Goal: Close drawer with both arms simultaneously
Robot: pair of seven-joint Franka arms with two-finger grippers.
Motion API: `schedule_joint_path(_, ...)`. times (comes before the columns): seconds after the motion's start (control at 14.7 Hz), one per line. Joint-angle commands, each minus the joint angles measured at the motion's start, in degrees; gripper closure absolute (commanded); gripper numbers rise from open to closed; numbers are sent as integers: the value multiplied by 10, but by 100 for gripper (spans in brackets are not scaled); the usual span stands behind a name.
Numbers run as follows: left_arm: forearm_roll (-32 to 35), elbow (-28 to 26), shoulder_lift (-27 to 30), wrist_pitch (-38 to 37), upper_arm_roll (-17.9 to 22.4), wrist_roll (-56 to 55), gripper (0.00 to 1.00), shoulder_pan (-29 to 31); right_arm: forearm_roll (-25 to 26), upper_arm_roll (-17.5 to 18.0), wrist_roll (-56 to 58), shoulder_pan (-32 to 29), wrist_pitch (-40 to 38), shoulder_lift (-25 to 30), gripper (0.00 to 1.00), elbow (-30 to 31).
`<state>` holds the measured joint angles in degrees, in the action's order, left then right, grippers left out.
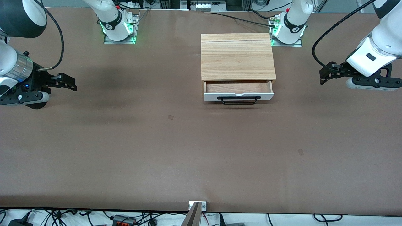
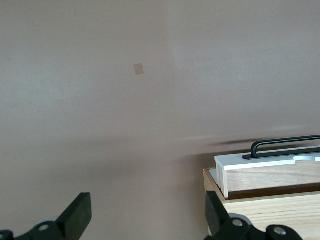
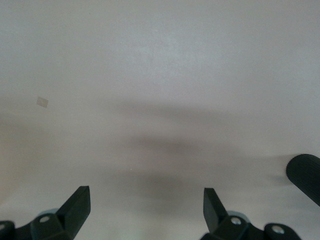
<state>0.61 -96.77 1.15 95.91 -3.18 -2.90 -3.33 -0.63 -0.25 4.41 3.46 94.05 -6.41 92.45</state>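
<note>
The light-wood box cabinet (image 1: 237, 56) stands on the brown table near the left arm's base. Its drawer (image 1: 238, 88) is pulled out a little toward the front camera, showing a wooden tray, a white front panel (image 1: 238, 96) and a black bar handle (image 1: 241, 100). My left gripper (image 1: 325, 74) hovers over the table at the left arm's end, open and empty, well apart from the cabinet. The left wrist view shows its open fingers (image 2: 80, 212), the drawer's panel (image 2: 265, 162) and handle (image 2: 285, 145). My right gripper (image 1: 67, 82) hovers at the right arm's end, open and empty (image 3: 146, 205).
The two arm bases (image 1: 117, 28) (image 1: 287, 29) stand along the table's edge farthest from the front camera. Small tape patches (image 1: 170, 117) (image 1: 300, 152) lie flat on the table. Cables hang along the edge nearest the front camera. A dark rounded shape (image 3: 306, 175) shows in the right wrist view.
</note>
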Motion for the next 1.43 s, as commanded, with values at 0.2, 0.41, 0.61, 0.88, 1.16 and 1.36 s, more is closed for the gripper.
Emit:
schedule_joint_path(0.2, 4, 19, -8, -14, -2, 5, 0, 0, -6, 1, -7, -1, -4, -5, 0, -12)
schedule_joint_path(0.41, 4, 19, -9, -15, -2, 5, 0, 0, -6, 1, -7, -2, -4, -5, 0, -12)
schedule_joint_path(0.61, 2, 19, -12, -32, -2, 3, 0, 0, -5, 1, -6, -1, -4, -5, 0, -12)
schedule_joint_path(0.88, -6, 39, -31, -64, -2, 2, 0, -3, -4, 1, -6, 1, -1, -6, 0, -12)
schedule_joint_path(1.16, -7, 81, -63, -115, -2, 27, 0, -3, -7, 1, -15, 39, 17, -36, 0, -12)
schedule_joint_path(1.36, -72, 75, -91, -105, -2, 28, 0, 4, -8, 1, -16, 58, 52, -59, 0, -16)
